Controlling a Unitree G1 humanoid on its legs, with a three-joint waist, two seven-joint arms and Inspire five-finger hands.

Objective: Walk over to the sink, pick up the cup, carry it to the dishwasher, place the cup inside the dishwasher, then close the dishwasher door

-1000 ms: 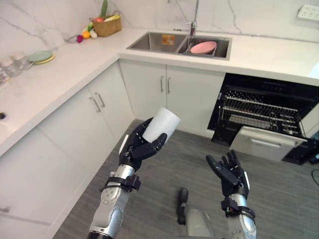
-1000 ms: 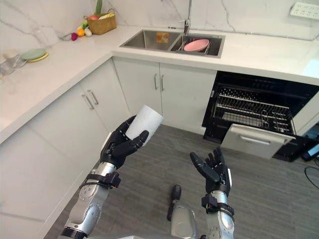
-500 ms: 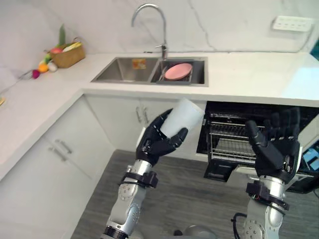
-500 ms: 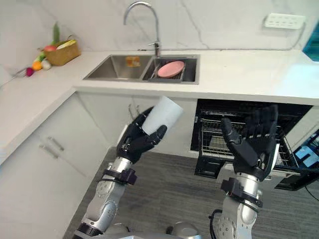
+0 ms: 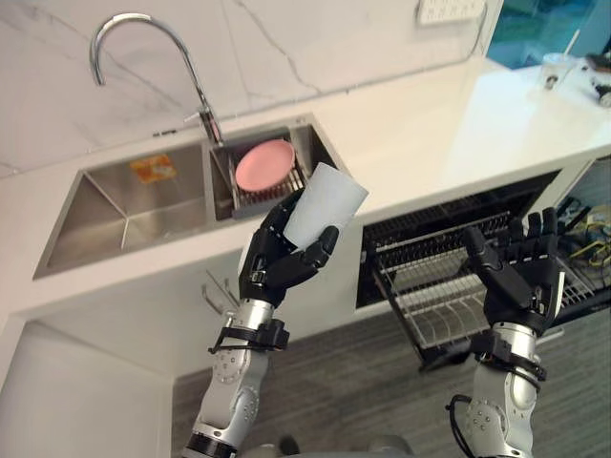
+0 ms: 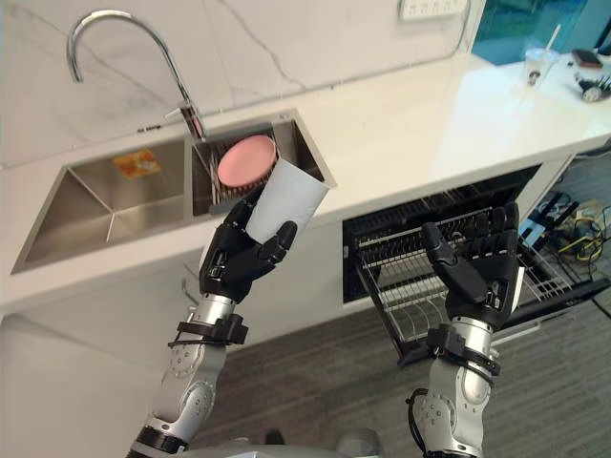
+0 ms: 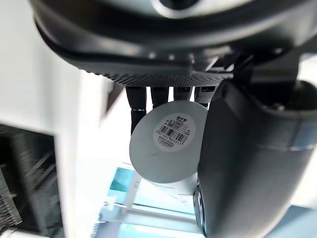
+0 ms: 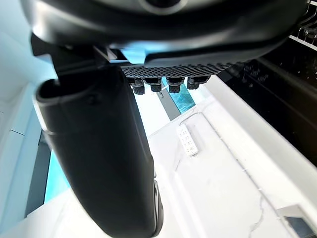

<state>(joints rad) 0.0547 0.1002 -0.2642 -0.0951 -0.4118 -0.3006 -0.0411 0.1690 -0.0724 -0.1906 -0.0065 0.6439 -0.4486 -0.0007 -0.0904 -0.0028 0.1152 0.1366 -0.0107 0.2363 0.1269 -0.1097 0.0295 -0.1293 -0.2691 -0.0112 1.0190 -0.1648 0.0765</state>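
Carry step: L hand fingers curled round white cup, held up before sink, R hand fingers spread, empty; next needs cup swung right/down into dishwasher rack.

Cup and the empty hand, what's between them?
Nothing held there. In the left eye view, the dishwasher rack sits behind the gap between the cup and the right hand.
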